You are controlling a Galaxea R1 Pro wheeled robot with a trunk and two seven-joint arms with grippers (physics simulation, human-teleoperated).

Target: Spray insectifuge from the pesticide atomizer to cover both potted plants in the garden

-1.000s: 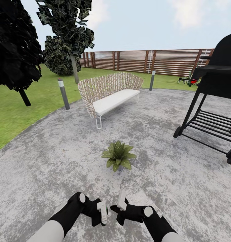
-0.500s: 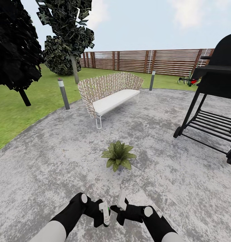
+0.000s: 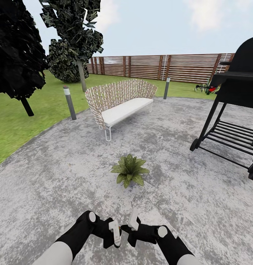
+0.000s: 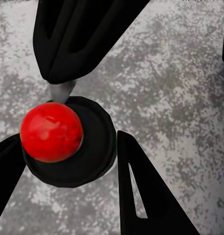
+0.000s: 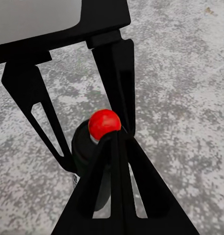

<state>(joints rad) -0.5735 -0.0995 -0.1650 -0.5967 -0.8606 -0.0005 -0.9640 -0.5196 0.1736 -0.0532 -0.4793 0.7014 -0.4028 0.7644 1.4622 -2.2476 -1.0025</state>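
Note:
My left gripper [image 3: 116,235] is low in front of me, shut on the pesticide atomizer [image 4: 90,164], a dark round bottle with a red ball [image 4: 51,132] on its top. In the head view just a red sliver of the atomizer [image 3: 119,229] peeks out. My right gripper [image 3: 124,230] is shut, its joined tips [image 5: 114,134] against the red ball [image 5: 104,122]. In the right wrist view the atomizer [image 5: 85,152] sits between the left gripper's fingers [image 5: 29,107]. A potted plant [image 3: 130,175], a low speckled green rosette, stands on the grey patio [image 3: 60,176] a short way ahead of both grippers.
A woven bench [image 3: 119,101] with a white seat stands beyond the plant. A black grill on wheels [image 3: 233,110] is at the right. Two grey bollard lamps [image 3: 70,103] [image 3: 166,88] edge the patio. Lawn [image 3: 16,125], dark trees and a brown slatted fence [image 3: 159,68] lie behind.
The left gripper with the atomizer has shifted a little to the right, closing up against the right gripper's tips. The right arm, the plant and the view have held still.

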